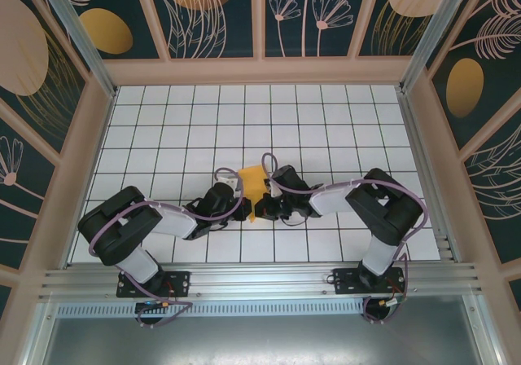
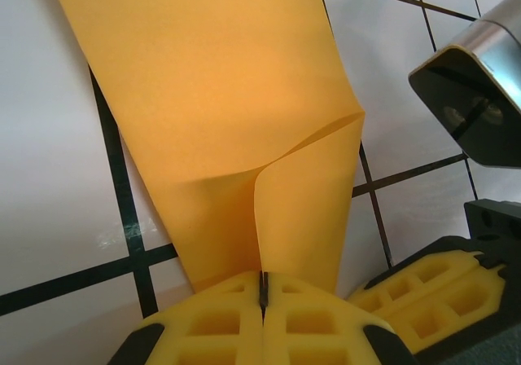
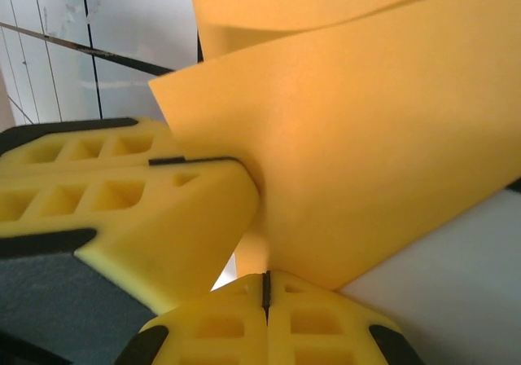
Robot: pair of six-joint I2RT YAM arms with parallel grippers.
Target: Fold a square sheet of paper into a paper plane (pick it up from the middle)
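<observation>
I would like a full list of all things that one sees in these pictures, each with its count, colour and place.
sheet of paper: one, orange-yellow, middle of the table, curled over, pinched by both claws
table: one, white with a black grid, under everything
wall panels: several, dark teal with pale plant drawings and orange ovals, at the left, far and right sides
metal rail: one, silver, along the near edge
left arm and right arm: two, black and light grey, bolted to the rail
left claw: one, yellow pads, shut on the sheet of paper
right claw: one, yellow pads, shut on the sheet of paper
</observation>
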